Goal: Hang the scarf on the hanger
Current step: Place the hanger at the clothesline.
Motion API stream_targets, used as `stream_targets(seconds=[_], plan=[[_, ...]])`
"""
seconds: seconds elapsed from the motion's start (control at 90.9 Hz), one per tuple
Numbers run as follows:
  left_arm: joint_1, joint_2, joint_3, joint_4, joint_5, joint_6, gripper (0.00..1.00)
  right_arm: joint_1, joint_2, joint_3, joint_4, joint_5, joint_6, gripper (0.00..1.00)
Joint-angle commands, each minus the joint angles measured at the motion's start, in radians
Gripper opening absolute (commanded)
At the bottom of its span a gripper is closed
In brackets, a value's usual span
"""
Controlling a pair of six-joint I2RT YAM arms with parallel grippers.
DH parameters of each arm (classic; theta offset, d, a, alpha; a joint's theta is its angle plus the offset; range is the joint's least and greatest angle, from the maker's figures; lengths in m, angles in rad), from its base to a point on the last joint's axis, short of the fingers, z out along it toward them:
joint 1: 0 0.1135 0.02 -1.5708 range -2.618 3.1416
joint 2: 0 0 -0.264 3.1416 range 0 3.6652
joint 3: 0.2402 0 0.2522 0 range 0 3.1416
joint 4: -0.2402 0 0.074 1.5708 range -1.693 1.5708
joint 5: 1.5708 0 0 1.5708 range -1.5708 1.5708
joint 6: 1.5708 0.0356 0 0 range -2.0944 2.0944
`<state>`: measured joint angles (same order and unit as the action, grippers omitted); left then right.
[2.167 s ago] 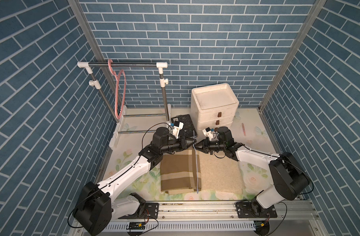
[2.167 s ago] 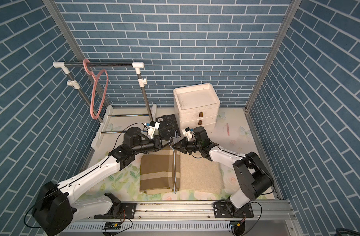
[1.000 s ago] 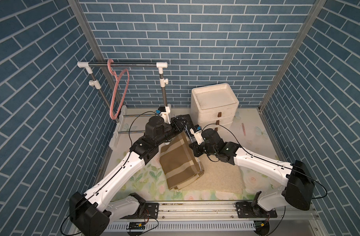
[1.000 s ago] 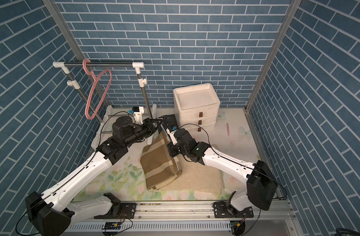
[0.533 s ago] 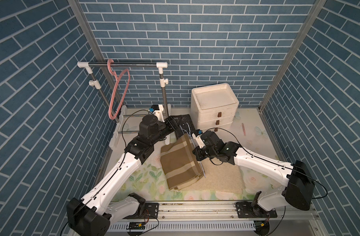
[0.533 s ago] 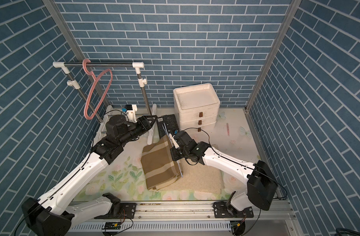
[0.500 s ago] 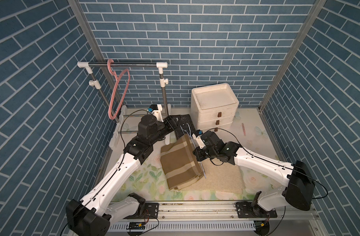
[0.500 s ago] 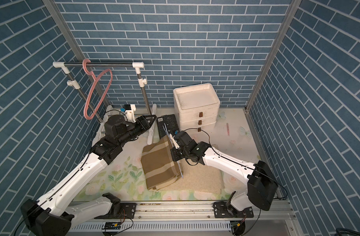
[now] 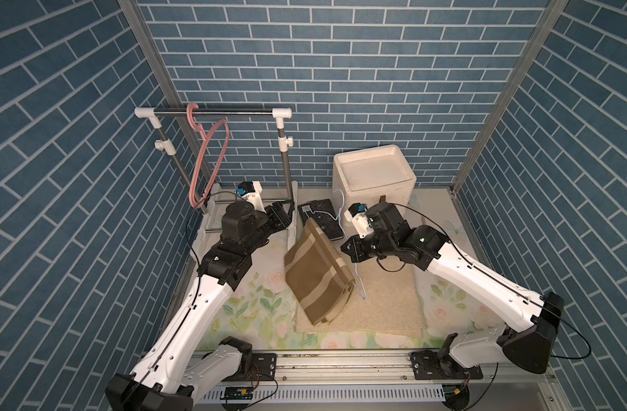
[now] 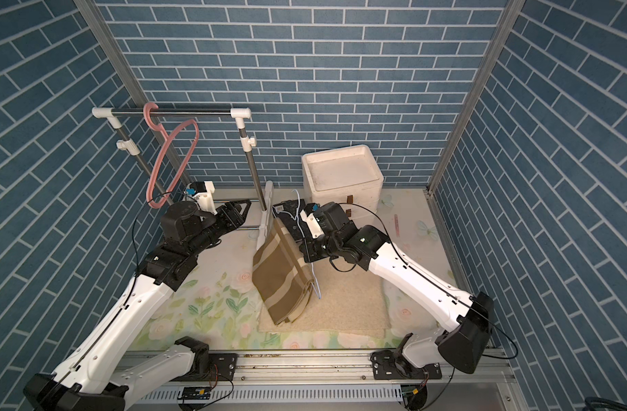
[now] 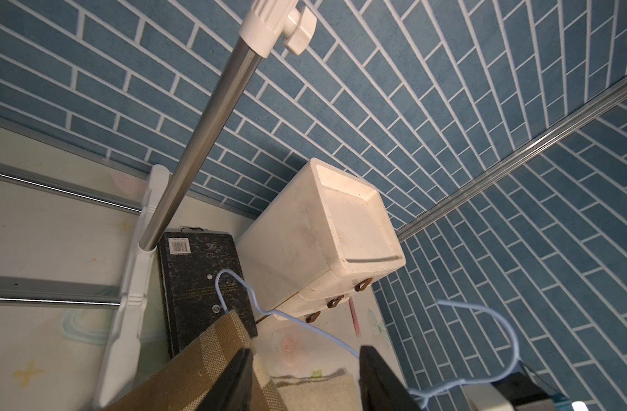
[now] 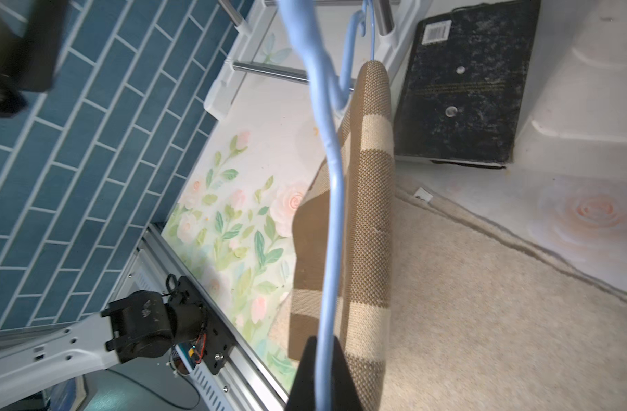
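1. The scarf [image 9: 317, 274] covers only the blue hanger's bottom bar. We see the hanger's hook and both wire arms, but the bar under the folded cloth is hidden.
2. We find the scarf draped over that hanger, raised and tilted, in front of the drawer chest [image 9: 374, 178] and to its left. Whether its lower end touches the beige mat [image 9: 386, 306] we cannot tell.
3. We see the right gripper [image 9: 347, 248], also in front of the chest, clamped on the hanger's wire. In the right wrist view its fingers [image 12: 305, 384] are cut off at the frame edge.
4. We see the left gripper [image 9: 283, 215] farther left of the chest, by the rack post [image 9: 285, 178], jaws apart with nothing between them.
5. We cannot see what the chest holds, because its drawers are closed. The right arm hides part of its front.
6. We note a black book [image 9: 322, 220] just beside the chest. A pink hanger [image 9: 199, 170] hangs on the rack rail [image 9: 234, 113], well to the chest's left.
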<state>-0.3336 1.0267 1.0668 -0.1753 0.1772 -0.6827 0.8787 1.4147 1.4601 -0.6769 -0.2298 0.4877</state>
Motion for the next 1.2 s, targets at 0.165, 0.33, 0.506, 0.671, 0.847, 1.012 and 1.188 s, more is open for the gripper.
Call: stream_targets(seconds=[0.165, 0.33, 0.506, 0.671, 0.847, 1.012, 1.188], plan=[[0.008, -0.060, 0.053, -0.068, -0.073, 0.302, 0.50, -0.002, 0.129, 0.358, -0.144, -0.125, -0.126, 0.00], [0.008, -0.116, 0.028, -0.118, -0.209, 0.336, 0.60, 0.000, 0.228, 0.533, -0.172, -0.154, -0.158, 0.00], [0.008, -0.179, -0.088, -0.097, -0.273, 0.288, 0.78, 0.002, 0.372, 0.775, -0.174, -0.209, -0.174, 0.00], [0.008, -0.216, -0.134, -0.119, -0.326, 0.259, 0.80, 0.002, 0.502, 0.982, -0.174, -0.304, -0.174, 0.00], [0.008, -0.230, -0.132, -0.169, -0.382, 0.263, 0.80, 0.001, 0.531, 0.981, -0.067, -0.325, -0.152, 0.00], [0.008, -0.250, -0.152, -0.138, -0.358, 0.293, 0.80, 0.002, 0.569, 0.970, 0.028, -0.311, -0.146, 0.00], [0.008, -0.261, -0.157, -0.007, -0.356, 0.459, 0.80, 0.002, 0.589, 0.968, 0.017, -0.308, -0.162, 0.00]])
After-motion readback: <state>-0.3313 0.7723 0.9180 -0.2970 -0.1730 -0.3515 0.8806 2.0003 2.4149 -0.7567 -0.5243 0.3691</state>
